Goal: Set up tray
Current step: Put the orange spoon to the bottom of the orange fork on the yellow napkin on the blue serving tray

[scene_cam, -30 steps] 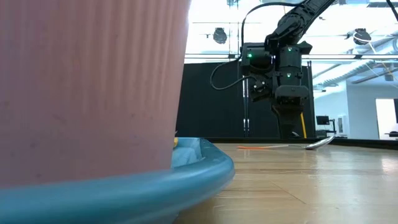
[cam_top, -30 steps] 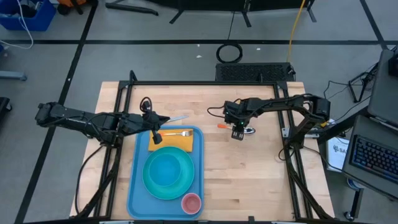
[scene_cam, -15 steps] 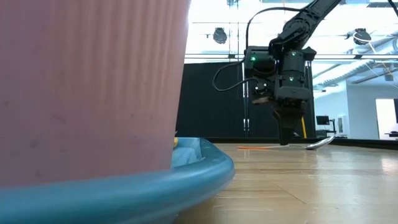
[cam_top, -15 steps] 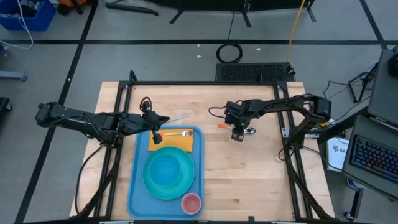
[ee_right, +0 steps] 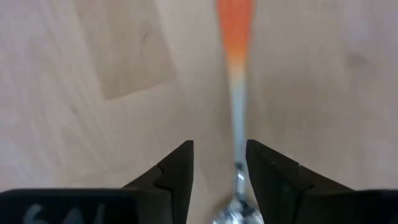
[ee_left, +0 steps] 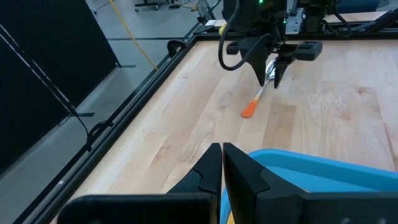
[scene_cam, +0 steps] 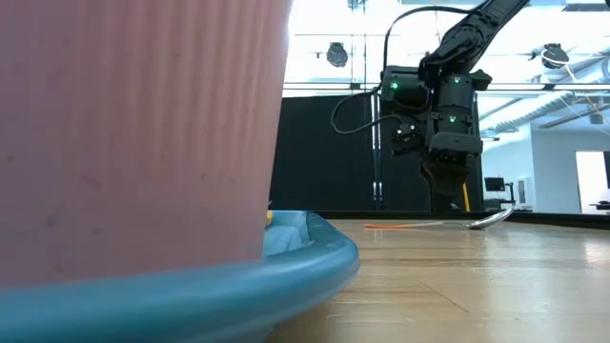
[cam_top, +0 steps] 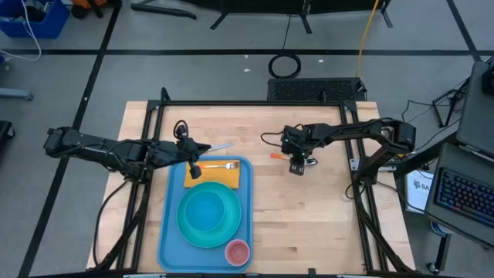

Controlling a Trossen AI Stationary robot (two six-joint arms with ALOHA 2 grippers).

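Note:
The light-blue tray [cam_top: 168, 232] lies at the table's near left, its rim close up in the low view [scene_cam: 286, 276]. It carries a turquoise plate [cam_top: 208, 216], a pink cup [cam_top: 237, 252] and a yellow napkin [cam_top: 210, 177] with a fork [cam_top: 221, 165]. An orange-handled spoon [cam_top: 278, 157] lies flat on the wood right of the tray. My right gripper [ee_right: 219, 168] points down over it, open, one finger on either side of the spoon's thin stem [ee_right: 238, 118]. My left gripper [ee_left: 221, 165] is shut over the tray's far end, holding nothing.
A silver utensil [cam_top: 221, 147] lies on the wood just beyond the tray's far edge. A black frame [cam_top: 255, 103] borders the table. Bare wood stretches to the right of the tray, toward the table's near right. The pink cup [scene_cam: 143, 124] blocks the left half of the low view.

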